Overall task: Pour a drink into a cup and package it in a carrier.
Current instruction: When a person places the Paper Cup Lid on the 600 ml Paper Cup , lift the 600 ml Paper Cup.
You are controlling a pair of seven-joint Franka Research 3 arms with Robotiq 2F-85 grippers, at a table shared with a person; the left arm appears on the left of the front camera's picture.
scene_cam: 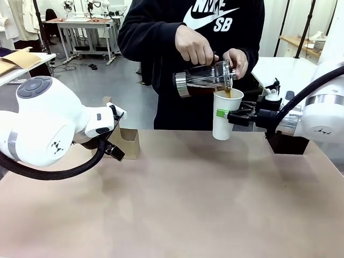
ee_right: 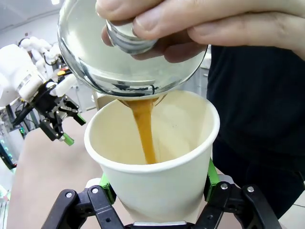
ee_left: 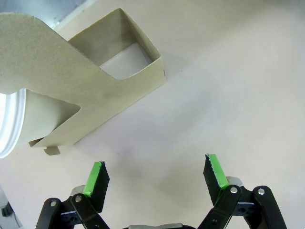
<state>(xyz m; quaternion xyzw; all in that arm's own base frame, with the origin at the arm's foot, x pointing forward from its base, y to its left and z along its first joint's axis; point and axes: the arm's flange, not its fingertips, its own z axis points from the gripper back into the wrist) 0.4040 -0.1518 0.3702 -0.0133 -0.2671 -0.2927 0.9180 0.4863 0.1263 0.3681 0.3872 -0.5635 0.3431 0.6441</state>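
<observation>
Right gripper (scene_cam: 230,114) clamps the white cup (scene_cam: 222,128) while a person (scene_cam: 161,59) tips a carafe (scene_cam: 201,80), streaming the drink (ee_right: 145,136) in; it should hold level and motionless. Left gripper (ee_left: 155,174) gapes empty near the carrier (ee_left: 112,93) on the table (scene_cam: 215,204).

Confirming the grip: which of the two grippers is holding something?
The right gripper, its fingers shut on the white paper cup; the left gripper stands open and empty near the carrier.
</observation>
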